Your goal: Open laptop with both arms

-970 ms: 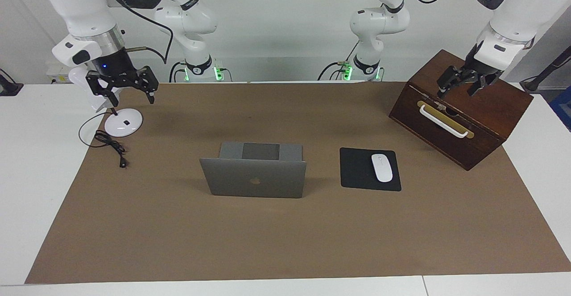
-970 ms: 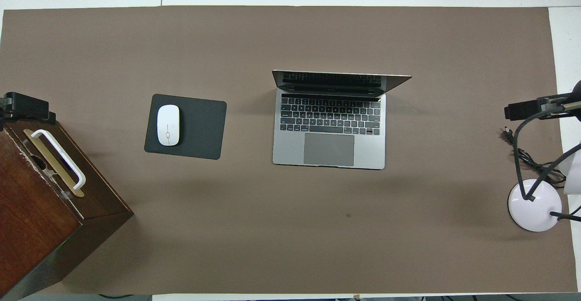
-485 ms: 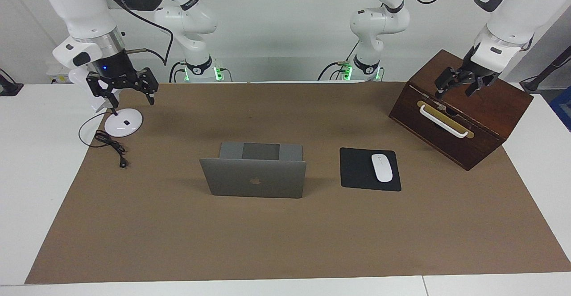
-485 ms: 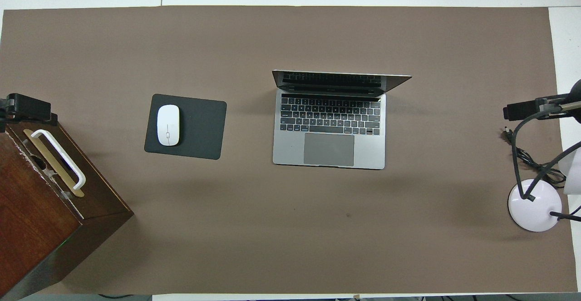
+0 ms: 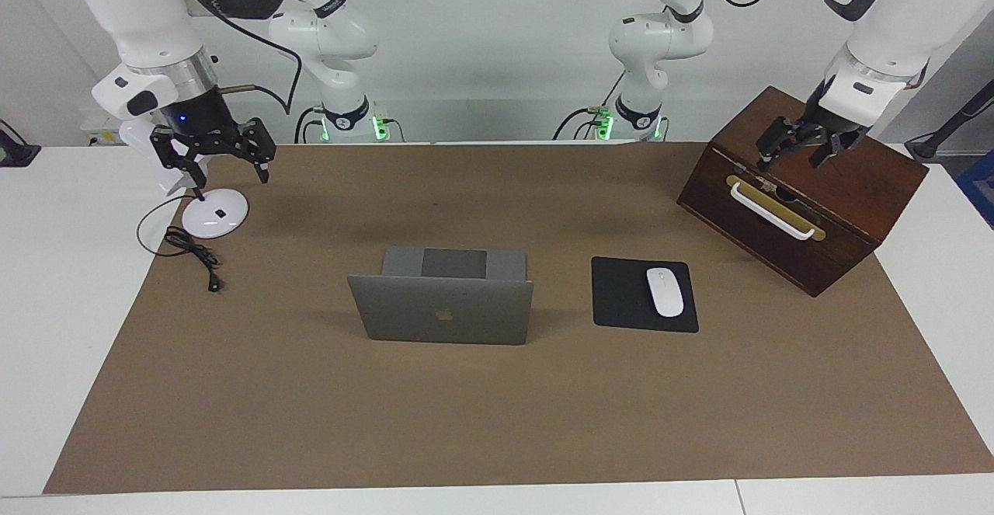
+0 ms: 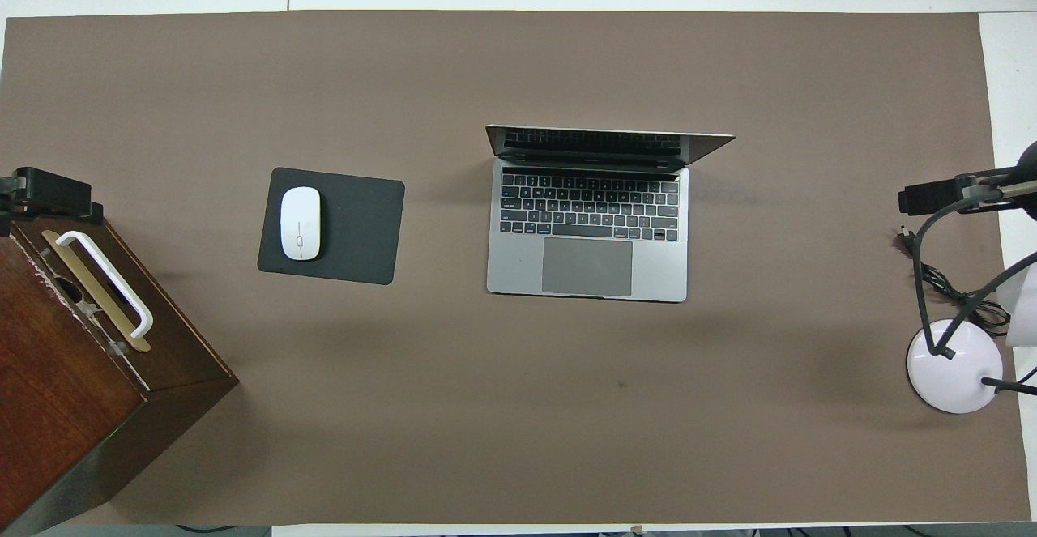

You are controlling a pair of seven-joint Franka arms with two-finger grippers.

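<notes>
Since both arms hang back at their own ends of the table, the job looks finished to me. The right gripper hovers over the white desk lamp's base with its fingers spread, holding nothing; the left gripper hangs over the wooden box, open and empty too. Farther out at the table's middle sits the laptop, lid upright, keyboard and trackpad facing the robots. In the overhead view the black mouse pad with its white mouse lies at nine o'clock from the laptop, toward the left arm's end. Nothing crowds the laptop, so I'd judge nothing is left except perhaps tilting the lid wider.
</notes>
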